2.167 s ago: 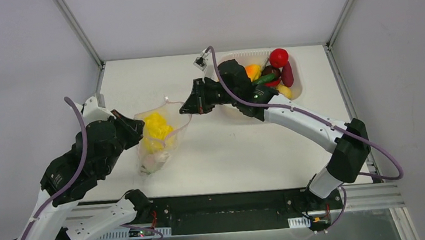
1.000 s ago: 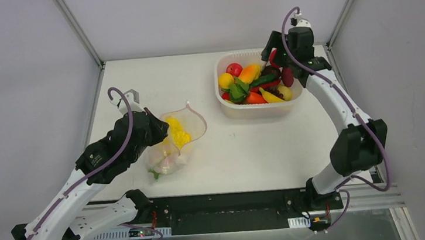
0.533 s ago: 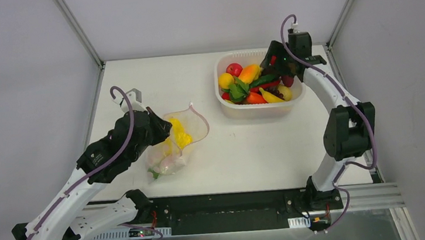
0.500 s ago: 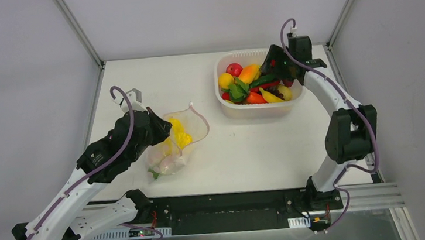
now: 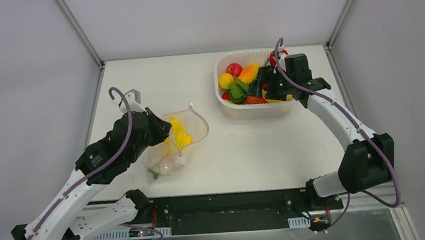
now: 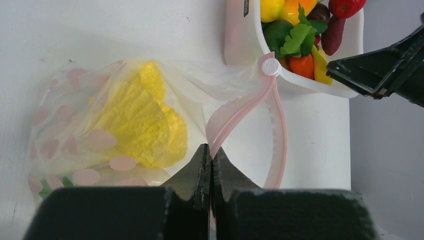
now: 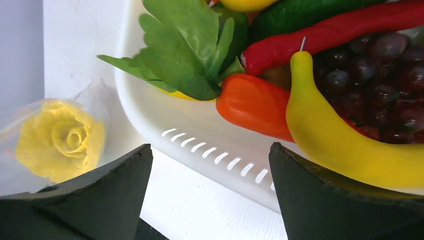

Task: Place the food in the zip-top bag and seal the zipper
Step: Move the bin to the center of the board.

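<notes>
On the white table: a white table (image 5: 231,153) carries a zip-top bag (image 5: 172,142) at left-centre and a white basket (image 5: 256,110) at the far right. The two stand apart.
Zip-top bag: clear plastic with pale pink spots, lying on the table with its mouth held up in an open loop that faces the basket.
Zipper: a pink strip (image 6: 235,112) runs round the open mouth. It is unsealed, and a small white round tab (image 6: 271,66) sits at its far end.
Food in the bag: a yellow leafy toy (image 6: 145,125) fills the middle. A pale item with a bit of green (image 5: 164,164) lies at the closed end, too blurred to name.
Food in the basket: a banana (image 7: 340,145), an orange-red pepper (image 7: 255,107), a long red chili (image 7: 340,30), green leaves (image 7: 185,50) and dark purple grapes (image 7: 380,75) are piled together. The overhead view also shows a red round fruit (image 5: 233,69) at the far left corner.
Left gripper: the left gripper (image 6: 210,156) has its fingers pressed together, pinching the bag's mouth edge where the pink strip begins and holding that edge off the table.
Right gripper: the right gripper (image 7: 209,150) has its fingers spread wide with nothing between them. It hangs over the near side of the basket, level with the slotted wall, with the pepper and banana just ahead.
Arms: the left arm reaches in from the near left, and the right arm bends in from the near right toward the basket.
</notes>
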Robot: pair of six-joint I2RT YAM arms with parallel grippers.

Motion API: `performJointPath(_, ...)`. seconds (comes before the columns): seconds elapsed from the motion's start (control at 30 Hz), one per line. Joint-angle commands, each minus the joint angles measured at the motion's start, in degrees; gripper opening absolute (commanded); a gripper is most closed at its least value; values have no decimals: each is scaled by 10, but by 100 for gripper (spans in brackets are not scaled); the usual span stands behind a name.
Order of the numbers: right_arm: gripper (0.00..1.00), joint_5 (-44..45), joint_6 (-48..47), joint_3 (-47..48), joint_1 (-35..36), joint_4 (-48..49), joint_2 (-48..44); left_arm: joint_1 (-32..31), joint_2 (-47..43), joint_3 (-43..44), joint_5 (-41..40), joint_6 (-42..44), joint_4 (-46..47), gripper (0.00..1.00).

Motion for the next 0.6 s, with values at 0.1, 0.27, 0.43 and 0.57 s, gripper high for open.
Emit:
performJointPath(0.1,89,-18,-59,42,39,-52,63,8,-20,-8,13,-9,4,0)
performJointPath(0.27,89,-28,-84,-13,96,-60,46,8,-35,-17,5,-9,7,0)
performJointPath(0.43,89,-37,-72,-88,140,-39,-20,8,-26,-1,4,-2,-7,0)
performJointPath(0.57,88,-81,-57,-128,154,-51,-64,8,-27,-2,4,-1,-4,0)
